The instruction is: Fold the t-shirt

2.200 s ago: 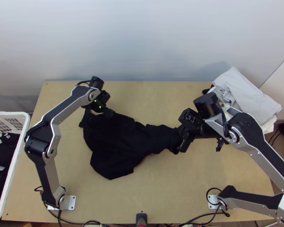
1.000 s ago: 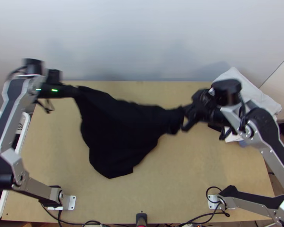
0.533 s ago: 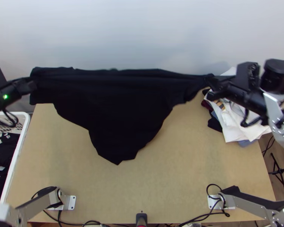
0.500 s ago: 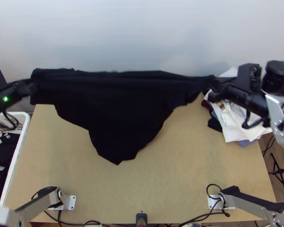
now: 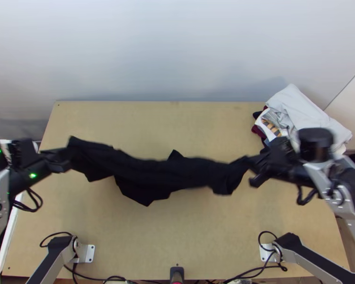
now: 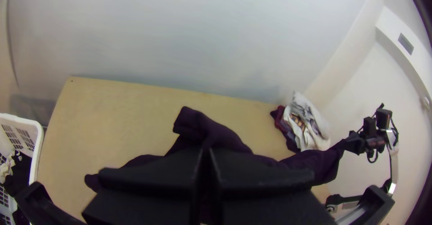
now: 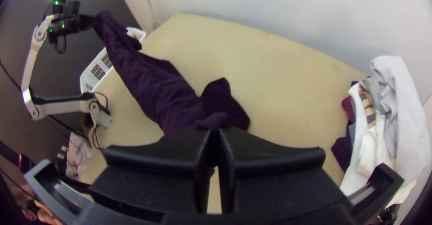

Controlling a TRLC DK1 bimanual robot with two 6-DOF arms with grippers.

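At the left of the frame, the left hand (image 5: 63, 161) is clamped on one end of the black t-shirt (image 5: 163, 174); at the right, the right hand (image 5: 256, 171) clamps the other end.

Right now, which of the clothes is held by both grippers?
The dark shirt, strung between left gripper and right gripper; others lie in the pile or basket.

Open tabletop (image 5: 210, 232) across lower centre, 1 more free strip at upper centre below wall (image 5: 177, 47), black t-shirt (image 5: 154, 175) barring mid-frame between, clothes stack (image 5: 296, 111) obstructing upper right, arm bases (image 5: 86, 253) at lower left and lower right, n = 2
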